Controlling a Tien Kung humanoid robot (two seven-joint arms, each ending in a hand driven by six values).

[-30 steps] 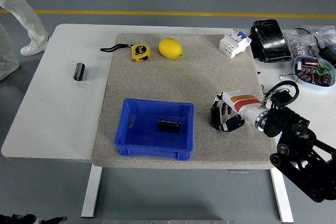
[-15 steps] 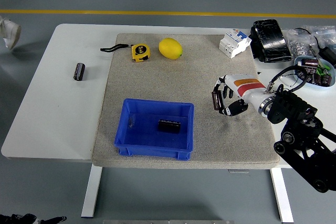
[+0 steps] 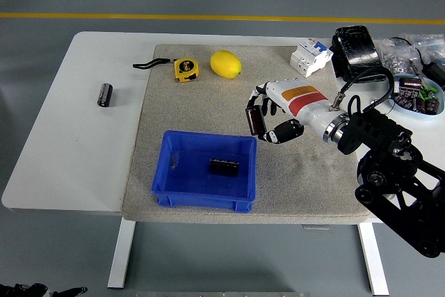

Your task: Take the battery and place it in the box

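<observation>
Right arm (image 3: 396,186) cut off at right edge; bowl (image 3: 417,97) contents too small, perhaps capacitors.

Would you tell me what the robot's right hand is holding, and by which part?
The right hand holds a dark cylindrical battery upright, fingers and thumb pinching its ends, above the blue box's far right corner.

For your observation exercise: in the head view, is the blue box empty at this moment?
No. A dark battery already lies inside the blue box, while the right hand holds another battery above the mat.
</observation>
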